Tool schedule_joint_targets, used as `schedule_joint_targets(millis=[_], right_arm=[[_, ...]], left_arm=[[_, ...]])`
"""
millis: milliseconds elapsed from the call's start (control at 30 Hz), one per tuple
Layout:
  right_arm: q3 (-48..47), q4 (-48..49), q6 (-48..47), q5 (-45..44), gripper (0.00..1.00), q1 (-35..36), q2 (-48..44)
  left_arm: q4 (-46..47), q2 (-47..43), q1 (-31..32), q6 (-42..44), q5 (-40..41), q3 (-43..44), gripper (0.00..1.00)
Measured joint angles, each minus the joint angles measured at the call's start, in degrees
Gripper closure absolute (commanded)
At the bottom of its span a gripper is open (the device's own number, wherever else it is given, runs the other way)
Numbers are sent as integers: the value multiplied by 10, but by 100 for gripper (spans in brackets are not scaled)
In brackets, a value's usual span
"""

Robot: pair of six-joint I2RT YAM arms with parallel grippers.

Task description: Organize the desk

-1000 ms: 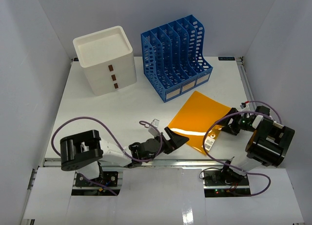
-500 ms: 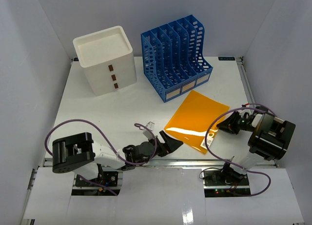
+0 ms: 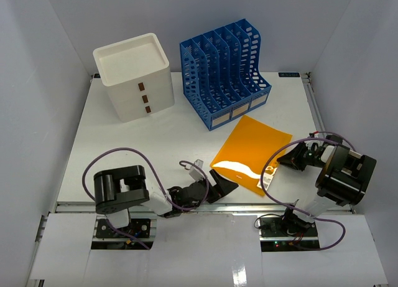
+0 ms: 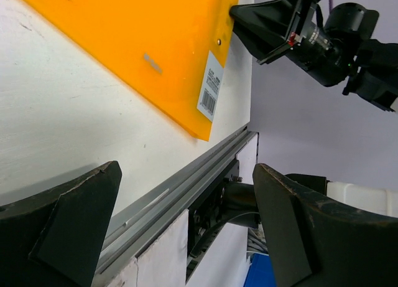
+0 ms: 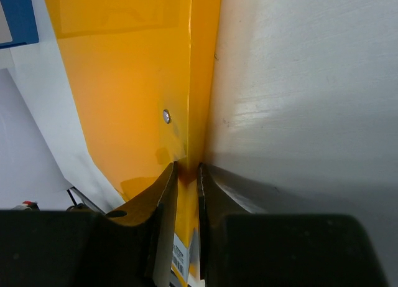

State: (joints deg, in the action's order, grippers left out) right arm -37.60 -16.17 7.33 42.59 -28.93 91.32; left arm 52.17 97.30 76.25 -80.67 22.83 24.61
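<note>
While the left arm lies folded low along the six-o'clock rail of the counter [image 3: 155, 137], the left end effector [image 4: 185, 175] gapes wide toward three o'clock. The right arm, elbow bent, reaches toward nine, the right end effector [image 5: 186, 175] pinching the orange folder [image 3: 252, 151] by its edge.

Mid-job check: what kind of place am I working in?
Probably a lab test cell staged as an office: a white desk boxed in by plain walls, holding a blue file rack, a white drawer box and an orange folder.
</note>
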Motion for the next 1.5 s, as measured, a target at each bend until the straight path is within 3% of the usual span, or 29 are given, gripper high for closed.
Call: schedule_joint_targets(millis=[300, 1033, 1200, 1233, 1367, 1500], right_arm=[[-2, -30, -5, 6, 92, -11, -36], [-39, -129, -7, 45, 92, -22, -86], [-39, -148, -12, 47, 92, -22, -101], [-39, -151, -13, 48, 92, -22, -106], [-39, -155, -15, 50, 92, -22, -118], [-39, -155, -17, 51, 92, -22, -122]], left_arm=[[67, 115, 1, -62, -9, 67, 2], [134, 205, 3, -147, 25, 135, 3], [160, 239, 3, -149, 51, 161, 31], [168, 249, 3, -153, 54, 166, 41], [209, 291, 3, -154, 66, 175, 58], [240, 312, 3, -154, 74, 178, 68]])
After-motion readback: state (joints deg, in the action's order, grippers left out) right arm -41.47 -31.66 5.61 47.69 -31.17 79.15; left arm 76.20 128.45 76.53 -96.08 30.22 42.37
